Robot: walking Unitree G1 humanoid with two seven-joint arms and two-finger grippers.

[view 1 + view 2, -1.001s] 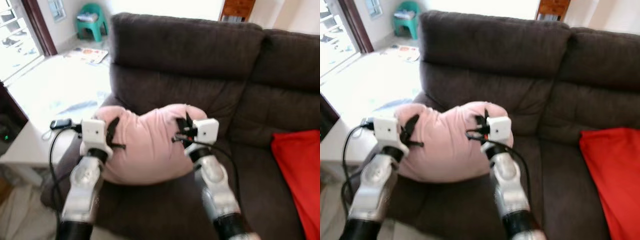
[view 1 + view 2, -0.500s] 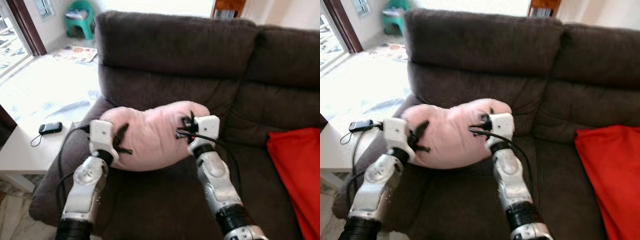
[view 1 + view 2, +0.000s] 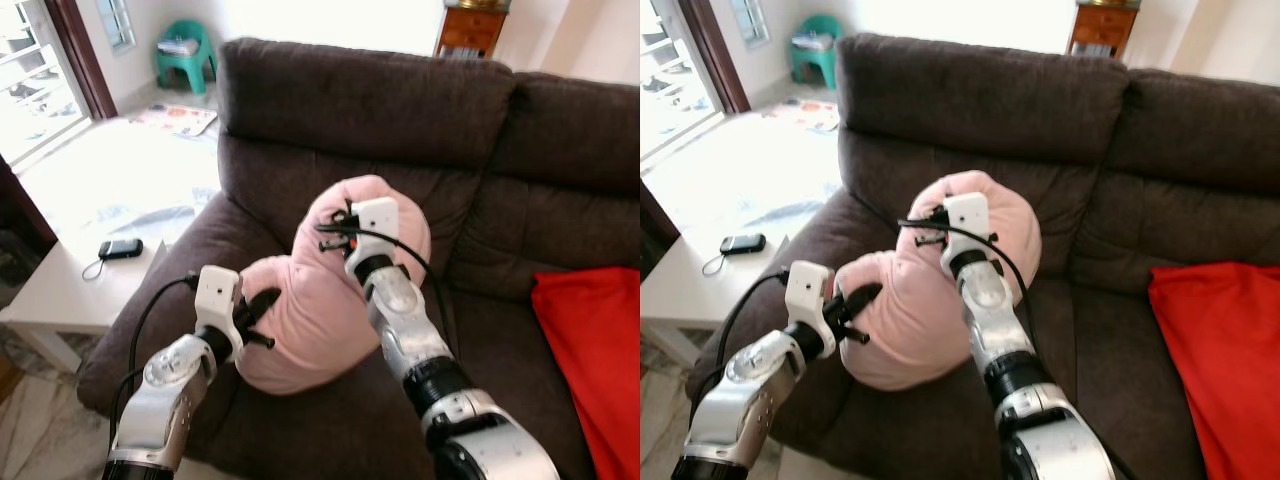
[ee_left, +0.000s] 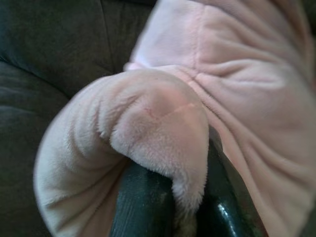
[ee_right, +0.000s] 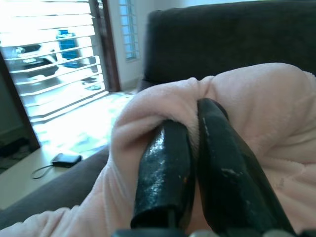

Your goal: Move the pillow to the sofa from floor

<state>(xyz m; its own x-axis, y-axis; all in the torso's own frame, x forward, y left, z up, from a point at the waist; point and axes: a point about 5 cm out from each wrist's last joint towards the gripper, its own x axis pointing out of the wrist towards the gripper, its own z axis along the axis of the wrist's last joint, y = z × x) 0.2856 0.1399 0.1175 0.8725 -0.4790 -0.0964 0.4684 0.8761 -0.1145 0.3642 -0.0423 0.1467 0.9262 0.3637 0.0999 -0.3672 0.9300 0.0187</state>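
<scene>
The sofa (image 3: pixel 560 160) spreads across in front of me, dark brown, with a red cushion (image 3: pixel 595 350) lying on its right seat. Left of it stands a white desk (image 3: pixel 60 295) with a small dark phone (image 3: pixel 118 248) on top.

The pillow (image 3: pixel 320 300), pink and plush, is off the floor and over the left seat of the sofa. Its lower end sags onto or just above the seat cushion; I cannot tell which. Its upper end is lifted against the backrest, so the pillow is folded and tilted between my two arms. I judge the carrying nearly done: what is left is to lower the raised end, let go on both sides, and pull my arms clear.

My right arm reaches forward and up across the seat, wrist highest, and my right pincer (image 3: pixel 335 222) is closed narrow on a bunched fold of the pillow's upper end; the right wrist view shows both black fingers (image 5: pixel 163 173) pinching plush between them. My left arm is bent low at the front of the seat near the armrest, and my left pincer (image 3: pixel 262 318) grips the pillow's lower corner, fingers (image 4: pixel 143 207) tucked under a fold of fabric.
</scene>
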